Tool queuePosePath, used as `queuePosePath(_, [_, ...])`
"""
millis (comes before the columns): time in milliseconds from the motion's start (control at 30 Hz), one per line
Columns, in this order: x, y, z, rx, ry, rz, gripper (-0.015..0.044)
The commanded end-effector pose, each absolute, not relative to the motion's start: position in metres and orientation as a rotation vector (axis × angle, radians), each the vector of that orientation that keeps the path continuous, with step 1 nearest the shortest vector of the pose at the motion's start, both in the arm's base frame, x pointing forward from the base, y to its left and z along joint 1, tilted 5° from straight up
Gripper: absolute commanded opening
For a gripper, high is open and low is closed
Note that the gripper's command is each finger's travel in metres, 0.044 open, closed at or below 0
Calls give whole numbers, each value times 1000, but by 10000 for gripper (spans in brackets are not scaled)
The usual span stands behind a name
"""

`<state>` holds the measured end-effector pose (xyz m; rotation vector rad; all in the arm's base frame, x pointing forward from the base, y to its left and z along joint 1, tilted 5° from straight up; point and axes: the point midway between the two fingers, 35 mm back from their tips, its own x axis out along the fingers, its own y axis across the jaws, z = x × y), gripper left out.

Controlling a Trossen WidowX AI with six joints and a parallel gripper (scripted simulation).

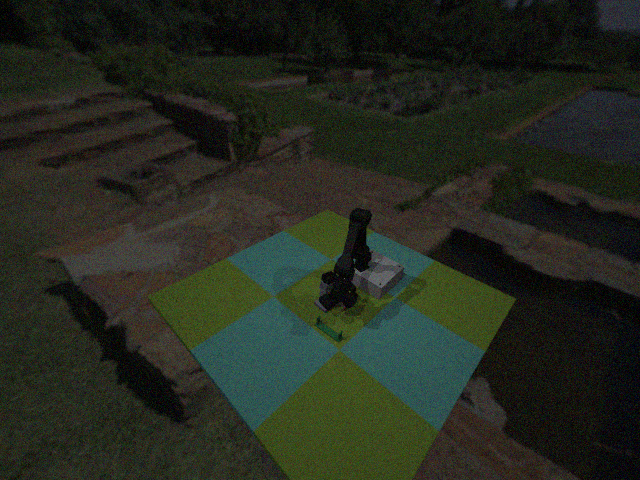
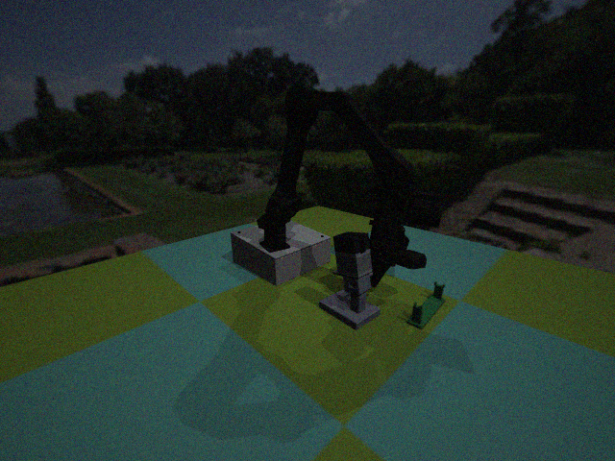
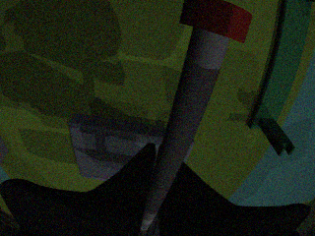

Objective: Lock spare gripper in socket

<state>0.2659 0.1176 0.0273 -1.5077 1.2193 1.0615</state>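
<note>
The lock pin [image 3: 198, 93] is a grey rod with a red head, seen in the wrist view. My gripper [image 3: 156, 150] [image 2: 376, 281] is shut on the rod; the red head is up and right of the fingertips, well away from them. The mount [image 2: 330, 303] [image 1: 321, 305] has a grey base plate and a short post. A grey block with a black top, which looks like the spare gripper [image 2: 354, 260] [image 1: 325, 284], stands upright on the post. My gripper is close beside the mount, partly behind it in the exterior view. That view does not show the pin; no pin shows through the socket.
A green cradle [image 1: 329, 330] [image 2: 426, 311] [image 3: 290, 64] with two notched uprights stands empty beside the mount. The arm's white base box [image 1: 379, 285] [image 2: 253, 257] is behind. A yellow-green and teal checkered mat [image 1: 339, 403] [image 2: 124, 387] lies under everything.
</note>
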Motion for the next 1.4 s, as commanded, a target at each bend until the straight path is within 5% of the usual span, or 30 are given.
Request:
queuePosePath(0, [266,115,27,-1513,1219,1063,0])
queuePosePath(667, [268,104,27,-1513,1218,1063,0])
queuePosePath(933, [267,105,27,-1508,1221,1062,200])
queuePosePath(1367, [263,117,43,-1509,1224,1069,200])
